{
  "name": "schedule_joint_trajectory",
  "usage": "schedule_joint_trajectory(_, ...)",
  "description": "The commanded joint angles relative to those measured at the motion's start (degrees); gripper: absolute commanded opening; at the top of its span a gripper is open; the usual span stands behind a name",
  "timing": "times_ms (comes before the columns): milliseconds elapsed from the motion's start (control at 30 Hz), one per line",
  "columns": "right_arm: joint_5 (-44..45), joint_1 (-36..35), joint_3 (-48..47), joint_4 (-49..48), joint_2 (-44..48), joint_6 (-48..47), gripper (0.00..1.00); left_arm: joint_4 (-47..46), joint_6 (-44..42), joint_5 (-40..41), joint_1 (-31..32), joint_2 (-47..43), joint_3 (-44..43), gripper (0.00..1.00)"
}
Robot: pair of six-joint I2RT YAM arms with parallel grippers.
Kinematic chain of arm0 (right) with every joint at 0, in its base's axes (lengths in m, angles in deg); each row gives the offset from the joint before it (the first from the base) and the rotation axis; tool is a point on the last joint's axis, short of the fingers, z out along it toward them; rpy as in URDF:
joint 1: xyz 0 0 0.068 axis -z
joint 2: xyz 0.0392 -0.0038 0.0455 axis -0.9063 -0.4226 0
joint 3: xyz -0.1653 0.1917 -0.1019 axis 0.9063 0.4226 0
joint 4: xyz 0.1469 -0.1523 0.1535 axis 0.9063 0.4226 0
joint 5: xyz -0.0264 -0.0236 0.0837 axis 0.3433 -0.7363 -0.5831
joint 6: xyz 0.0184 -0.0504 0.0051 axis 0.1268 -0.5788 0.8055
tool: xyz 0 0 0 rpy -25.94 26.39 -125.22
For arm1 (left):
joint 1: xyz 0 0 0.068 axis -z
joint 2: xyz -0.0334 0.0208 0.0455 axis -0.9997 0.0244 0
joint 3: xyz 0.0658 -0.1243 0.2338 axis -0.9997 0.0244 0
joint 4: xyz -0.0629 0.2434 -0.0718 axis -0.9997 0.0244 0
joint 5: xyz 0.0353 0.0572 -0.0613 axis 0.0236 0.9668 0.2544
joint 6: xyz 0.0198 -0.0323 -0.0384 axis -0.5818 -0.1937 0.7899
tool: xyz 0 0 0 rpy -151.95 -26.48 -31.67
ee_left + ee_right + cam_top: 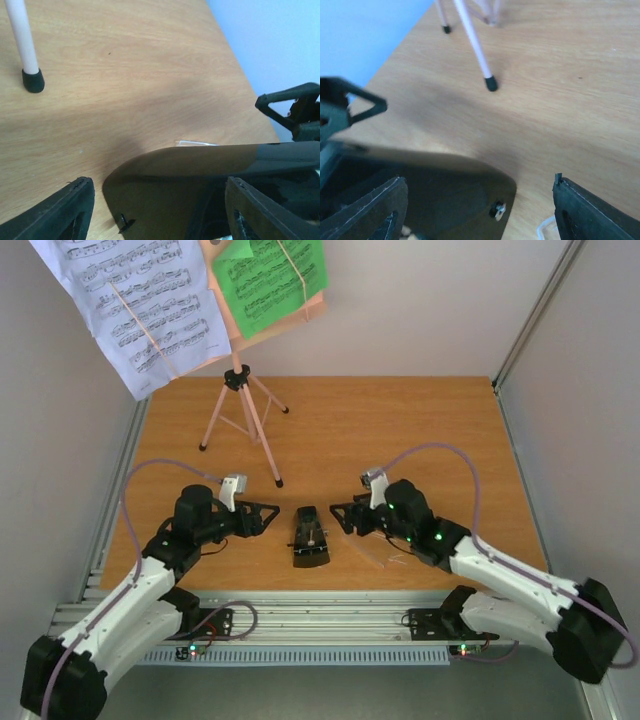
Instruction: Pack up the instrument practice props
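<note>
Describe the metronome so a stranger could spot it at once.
Start at the near edge of the wooden table. Between the left gripper and the right gripper sits the metronome. It is the only small black pyramid there, low and dark, unlike the tall pink stand behind it.

Both arms bend low and inward toward the metronome (309, 538); left gripper (266, 517) just left of it, jaws spread wide; right gripper (343, 519) just right of it, jaws equally wide.

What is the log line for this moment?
left gripper: open; right gripper: open; black metronome: on table between them; pink music stand: upright
</note>
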Motion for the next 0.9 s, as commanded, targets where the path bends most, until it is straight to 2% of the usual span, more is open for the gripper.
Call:
schedule_joint_trajectory(0, -9.8, -0.1, 7.7, -7.1, 10.2, -7.7, 0.81, 4.2, 0.2, -3.5, 0.2, -5.0, -2.4, 0.72)
schedule_joint_trajectory(100, -13.0, -1.0, 10.3, -9.9, 14.2, -9.3, 0.81, 1.0, 5.7, -7.8, 0.2, -6.6, -3.5, 0.72)
schedule_joint_trajectory(200, -13.9, -2.4, 10.9, -10.9, 14.5, -11.0, 0.81, 1.8, 8.6, -8.7, 0.4, -6.9, -6.3, 0.73)
schedule_joint_trajectory(400, -9.4, -6.9, 11.2, -12.6, 12.6, -16.8, 0.85, 9.6, 5.1, -7.5, 1.8, -2.8, -13.4, 0.8)
schedule_joint_trajectory(567, -10.1, -8.8, 11.1, -14.9, 9.6, -19.7, 0.98, 9.8, 4.7, -4.4, 8.2, 1.9, -15.6, 0.84)
schedule_joint_trajectory(733, -4.5, -11.5, 10.6, -14.9, 5.6, -22.6, 0.99, 9.1, 4.1, 0.3, 12.3, 5.0, -16.4, 0.87)
schedule_joint_trajectory(867, -4.4, -11.6, 10.9, -16.7, 3.0, -22.5, 0.98, 8.2, 3.8, 1.1, 13.5, 7.6, -16.9, 0.87)
